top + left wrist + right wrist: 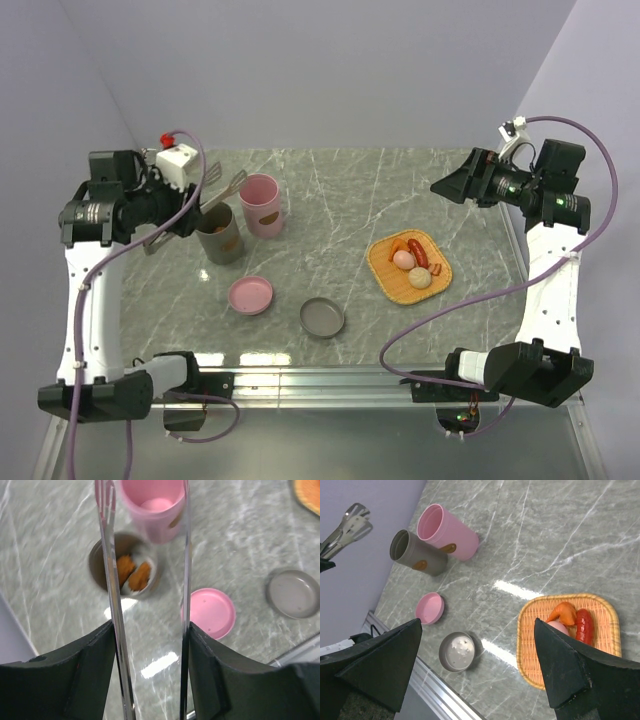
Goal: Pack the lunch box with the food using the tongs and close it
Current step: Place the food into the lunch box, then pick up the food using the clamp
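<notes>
The left end effector (150, 627) grips the tongs (111, 580), one slim arm against each finger, with the tips spread above the grey cup (95, 565). Two orange chunks (135, 575) lie inside that cup. The rest of the food (410, 265) sits on the orange tray (385, 272), well apart to the right: a red strip, a pinkish ball and a cream ball. The right end effector (478, 622) is wide open and empty, above the surface near the tray.

The tongs are thin, smooth and springy, so they could twist or slide between the fingers if the squeeze is uneven. The grey cup is tall and narrow and stands just beside the pink cup (155, 527). A tip catching either rim could knock a cup over and spill the chunks. The round balls will likely roll or squirt out of the tongs. The pink lid (210, 612) and grey lid (295, 592) lie loose, so each must later go to its own cup.

No writing is readable. Each cup bears a small orange-brown mark, too small to make out.
</notes>
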Available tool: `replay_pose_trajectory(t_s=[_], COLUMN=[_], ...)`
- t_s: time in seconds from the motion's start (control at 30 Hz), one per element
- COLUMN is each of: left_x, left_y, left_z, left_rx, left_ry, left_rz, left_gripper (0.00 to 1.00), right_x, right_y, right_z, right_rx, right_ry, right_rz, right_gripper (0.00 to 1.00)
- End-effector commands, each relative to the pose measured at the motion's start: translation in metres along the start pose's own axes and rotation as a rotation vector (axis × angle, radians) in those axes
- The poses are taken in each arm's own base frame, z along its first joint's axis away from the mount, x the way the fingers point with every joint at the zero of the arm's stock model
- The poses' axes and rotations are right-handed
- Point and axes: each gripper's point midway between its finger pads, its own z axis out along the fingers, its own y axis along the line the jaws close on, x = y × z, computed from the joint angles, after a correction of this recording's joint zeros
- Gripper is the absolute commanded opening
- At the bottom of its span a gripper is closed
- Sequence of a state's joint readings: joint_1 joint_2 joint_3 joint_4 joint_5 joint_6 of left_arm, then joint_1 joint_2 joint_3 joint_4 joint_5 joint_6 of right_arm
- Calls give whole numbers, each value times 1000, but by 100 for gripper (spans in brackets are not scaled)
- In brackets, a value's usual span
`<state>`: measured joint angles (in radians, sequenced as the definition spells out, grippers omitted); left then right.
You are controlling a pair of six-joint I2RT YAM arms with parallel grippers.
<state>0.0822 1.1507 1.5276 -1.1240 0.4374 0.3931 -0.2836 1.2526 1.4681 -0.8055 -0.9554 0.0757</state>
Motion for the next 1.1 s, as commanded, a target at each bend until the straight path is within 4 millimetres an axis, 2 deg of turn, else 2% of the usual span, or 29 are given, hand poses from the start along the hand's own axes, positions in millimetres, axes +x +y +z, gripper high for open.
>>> replay_pose_trajectory(t_s=[0.0, 0.07, 0.1, 0.17, 0.2, 0.23, 0.27, 0.3, 0.37, 0.4, 0.43, 0.5, 0.57, 0.6, 0.63, 0.67, 0.7, 0.73, 0.8, 0.83, 0.9, 0.93, 0.97, 1.03, 1.07], left_x=[-34, -46, -50, -57, -57, -61, -60, -58, -58, -55, -50, -52, -49, -57, -54, -60, -60, -52, -56, -50, -51, -45, -48, -39, -42], left_y=[-36, -49, -68, -86, -105, -113, -122, -140, -156, -173, -181, -201, -215, -222, -228, -238, -243, -250, -264, -270, -282, -286, -290, -294, -295], left_z=[5, 19, 28, 45, 53, 64, 71, 78, 96, 101, 113, 124, 139, 145, 157, 160, 165, 180, 190, 203, 211, 223, 225, 240, 243], left_rx=[150, 177, 217, 268, 321, 355, 379, 418, 445, 487, 512, 577, 636, 644, 662, 681, 696, 721, 736, 748, 768, 780, 785, 800, 800], left_ry=[-73, -79, -75, -80, -76, -84, -82, -78, -87, -85, -65, -85, -77, -115, -102, -119, -110, -77, -85, -68, -78, -59, -69, -42, -50], left_rz=[119, 163, 209, 251, 282, 300, 330, 372, 446, 489, 510, 568, 589, 602, 604, 621, 628, 631, 668, 675, 699, 700, 714, 718, 728], left_gripper=[61, 62, 62, 63, 63, 63, 63, 63, 64, 64, 64, 63, 63, 63, 63, 63, 63, 63, 63, 63, 63, 63, 62, 62, 62], right_x=[-15, -16, -17, -17, -18, -17, -17, -18, -18, -18, -19, -21, -23, -24, -22, -24, -24, -24, -25, -25, -25, -24, -25, -25, -25], right_y=[14, 12, 12, 10, 9, 8, 7, 6, 5, 5, 5, 1, 0, 0, 1, 1, 2, 2, 3, 2, 0, 0, -1, 0, 0], right_z=[-4, -3, -3, -2, -2, -2, -2, -2, -1, -1, -1, 1, 2, 2, 2, 2, 3, 3, 4, 4, 5, 5, 6, 6, 7], right_rx=[-26, -24, -20, -15, -10, -2, 1, 7, 8, 5, 5, 11, 10, 6, 2, -2, -6, -10, -20, -18, -19, -20, -17, -23, -27], right_ry=[-27, -25, -27, -24, -24, -23, -20, -21, -15, -16, -16, -13, -7, -5, 1, 0, 0, 2, 4, 5, 10, 13, 13, 16, 18], right_rz=[-61, -57, -61, -58, -61, -65, -69, -70, -63, -63, -63, -56, -58, -57, -53, -55, -57, -56, -53, -52, -50, -48, -50, -48, -47], right_gripper=[100, 100, 100, 100, 100, 100, 100, 100, 100, 100, 100, 100, 100, 100, 100, 100, 100, 100, 100, 100, 100, 100, 100, 100, 100])
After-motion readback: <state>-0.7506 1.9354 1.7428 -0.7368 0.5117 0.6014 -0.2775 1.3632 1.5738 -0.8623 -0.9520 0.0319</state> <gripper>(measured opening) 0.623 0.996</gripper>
